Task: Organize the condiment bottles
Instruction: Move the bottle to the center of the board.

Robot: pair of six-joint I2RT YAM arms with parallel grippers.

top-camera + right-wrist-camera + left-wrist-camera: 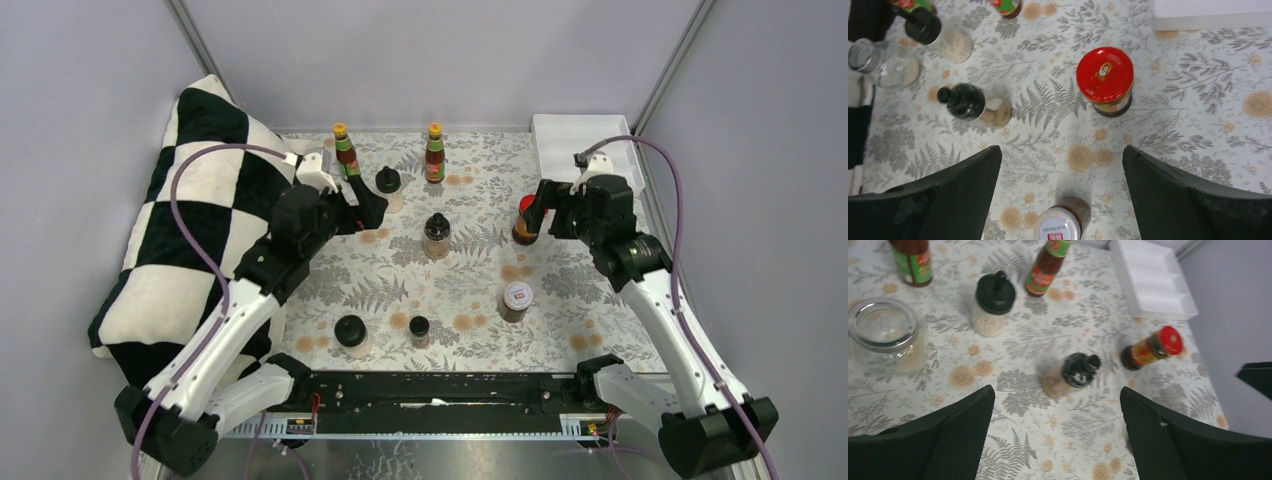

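– Red-lid jar (1105, 80) first? Which way does it lie from the right fingers (1178, 200)?
– Straight ahead, past their tips and a little toward the right-hand finger. It is apart from them, not touching. It stands upright on the tabletop (1058, 130), long axis vertical, so the wrist view shows mostly the round lid.
– And the fingers themselves?
– Spread wide with nothing between them. The left fingers (958, 430) are just as wide and just as bare.
– Which arm is nearer?
– The right, clearly. From above it hangs just beside the jar, near the white tray (580, 135). The left fingers face the black-cap jar (1073, 374) mid-cloth, ahead of their gap.
– How would the jar handle?
– It has a glossy lid and a clear round body with a yellow label, so probably smooth and slippery. I'd close on the body below the lid. The sauce bottles (434, 152) at the back are tall, slim and orange-capped, so likelier to tip. The cloth is a flat fern print.
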